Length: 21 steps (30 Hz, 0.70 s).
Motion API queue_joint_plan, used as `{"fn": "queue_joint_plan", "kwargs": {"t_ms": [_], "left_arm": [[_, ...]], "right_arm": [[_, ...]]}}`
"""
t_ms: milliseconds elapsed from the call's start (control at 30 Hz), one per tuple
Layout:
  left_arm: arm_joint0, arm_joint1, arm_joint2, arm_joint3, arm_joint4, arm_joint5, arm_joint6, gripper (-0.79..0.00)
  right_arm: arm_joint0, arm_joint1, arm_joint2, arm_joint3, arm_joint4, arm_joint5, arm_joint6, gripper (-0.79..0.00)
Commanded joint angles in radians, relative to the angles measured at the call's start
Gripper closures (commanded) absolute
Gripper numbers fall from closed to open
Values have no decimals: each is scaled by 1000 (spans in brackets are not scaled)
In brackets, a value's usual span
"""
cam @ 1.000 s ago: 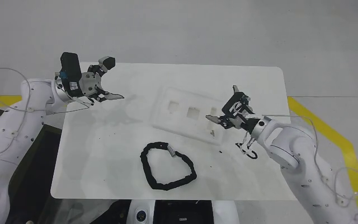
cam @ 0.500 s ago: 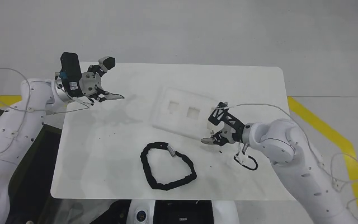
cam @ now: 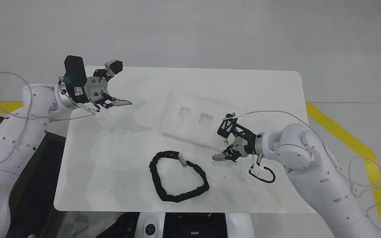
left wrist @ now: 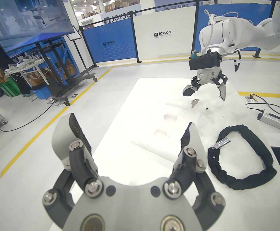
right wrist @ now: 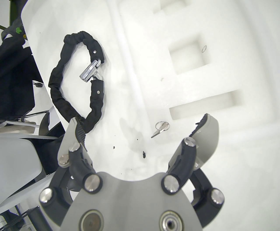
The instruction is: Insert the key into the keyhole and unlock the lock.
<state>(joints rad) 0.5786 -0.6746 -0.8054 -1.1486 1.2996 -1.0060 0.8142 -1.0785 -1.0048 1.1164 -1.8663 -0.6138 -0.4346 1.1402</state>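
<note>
Surface: a white table (cam: 107,172) with rounded corners, lightly scuffed. A few dark specks (right wrist: 143,154) lie on it close to the foam block's near corner.

Room: a pale floor marked with yellow lines (left wrist: 32,140) surrounds the table. Blue and white partition panels (left wrist: 153,35) stand behind it, with a large screen (left wrist: 32,19) on a wheeled stand to one side. A power strip (left wrist: 269,117) and its cable lie on the floor.

Container: a white foam block (cam: 178,122) lies flat on the far middle of the table, with rectangular recesses cut into it. A small ring (right wrist: 204,48) sits at the edge of the square recess; I cannot tell whether it is inside or on the rim.

Task items: the key (right wrist: 161,128) stands up on the foam block, just beside the end of the long recess and near the block's corner. The chain lock (cam: 156,175), in a black sleeve, forms a closed loop on the table, on the near side and apart from the foam. Its silver lock cylinder (right wrist: 88,72) joins the two ends, on the side of the loop that faces the block.

End effectors: my right gripper (right wrist: 140,122) hangs over the key with its fingers spread wide, one to each side of it, and grips nothing. My left gripper (cam: 122,83) is above the table's far left corner, well apart from the foam and the chain. Its fingers are also apart and it holds nothing.
</note>
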Motion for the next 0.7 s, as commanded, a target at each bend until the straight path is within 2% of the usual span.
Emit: {"fn": "queue_joint_plan", "kwargs": {"t_ms": [0,233,333,467,667], "left_arm": [[0,0,0,0,0,0,0,-785],[0,0,0,0,0,0,0,-785],[0,0,0,0,0,0,0,-785],[0,0,0,0,0,0,0,-785],[0,0,0,0,0,0,0,-785]], "right_arm": [[0,0,0,0,0,0,0,-785],[-5,0,0,-2,-3,10,-13,-785],[-13,2,-7,-23,19,49,27,-785],[-13,3,-5,-43,61,164,95,-785],[-14,1,9,-45,115,329,107,-785]]}}
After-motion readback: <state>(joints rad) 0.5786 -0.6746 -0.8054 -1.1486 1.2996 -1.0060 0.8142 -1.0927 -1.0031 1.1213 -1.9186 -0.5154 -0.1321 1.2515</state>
